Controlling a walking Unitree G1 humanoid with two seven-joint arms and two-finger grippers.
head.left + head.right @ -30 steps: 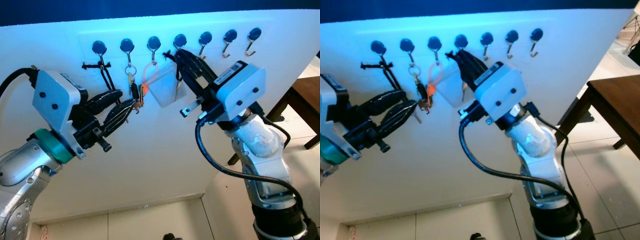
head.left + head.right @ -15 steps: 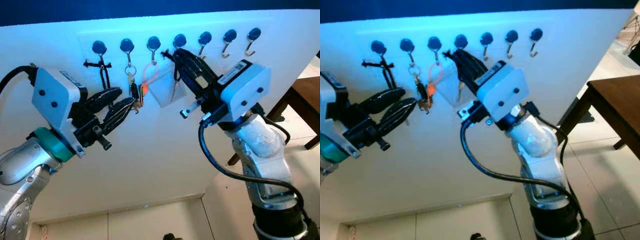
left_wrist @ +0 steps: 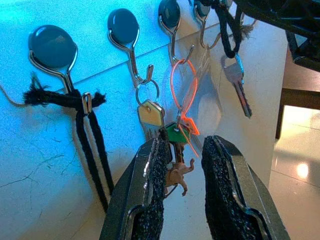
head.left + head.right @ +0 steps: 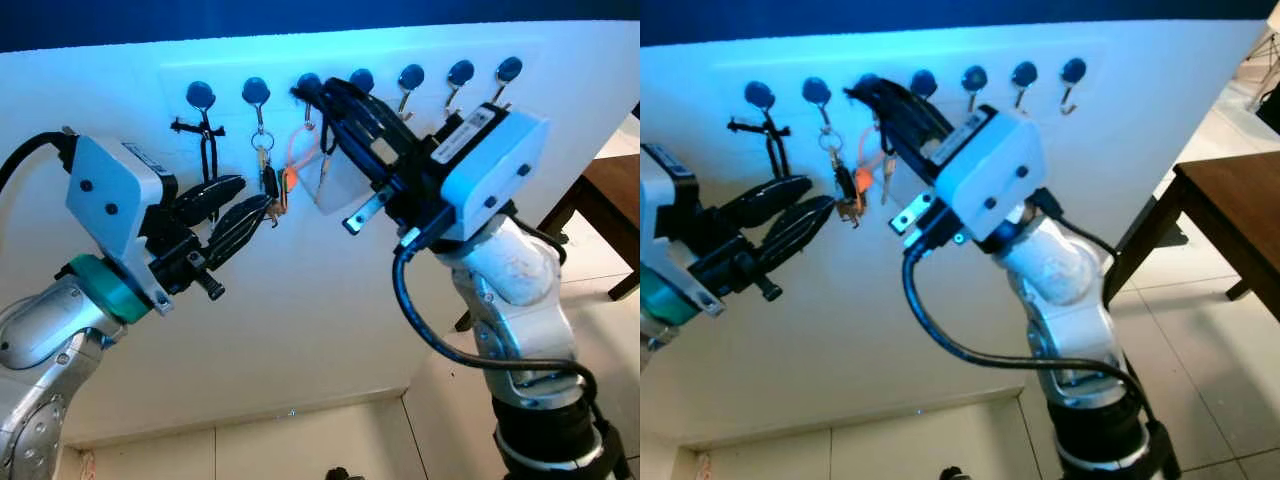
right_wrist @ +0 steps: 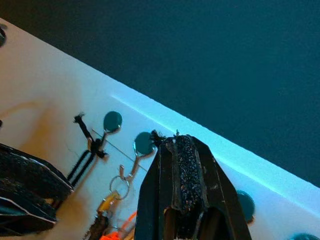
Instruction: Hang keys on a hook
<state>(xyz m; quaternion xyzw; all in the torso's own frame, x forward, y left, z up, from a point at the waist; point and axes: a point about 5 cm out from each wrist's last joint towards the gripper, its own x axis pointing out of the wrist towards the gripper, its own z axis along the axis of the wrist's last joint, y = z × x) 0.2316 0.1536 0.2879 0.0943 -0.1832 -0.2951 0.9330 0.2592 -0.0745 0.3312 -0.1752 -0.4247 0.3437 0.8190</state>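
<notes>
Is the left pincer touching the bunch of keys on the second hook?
Cannot tell. In the left wrist view the open left pincer straddles the bunch of keys, overlapping it in the image, but neither contact nor a gap shows plainly.

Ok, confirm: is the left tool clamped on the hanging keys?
No, the left tool is open, its fingers either side of the keys with gaps showing.

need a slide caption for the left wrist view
Open left gripper hovers below a hook rail hung with a black cord, key bunch and orange loop, while the right gripper holds a silver key by its cord.
</notes>
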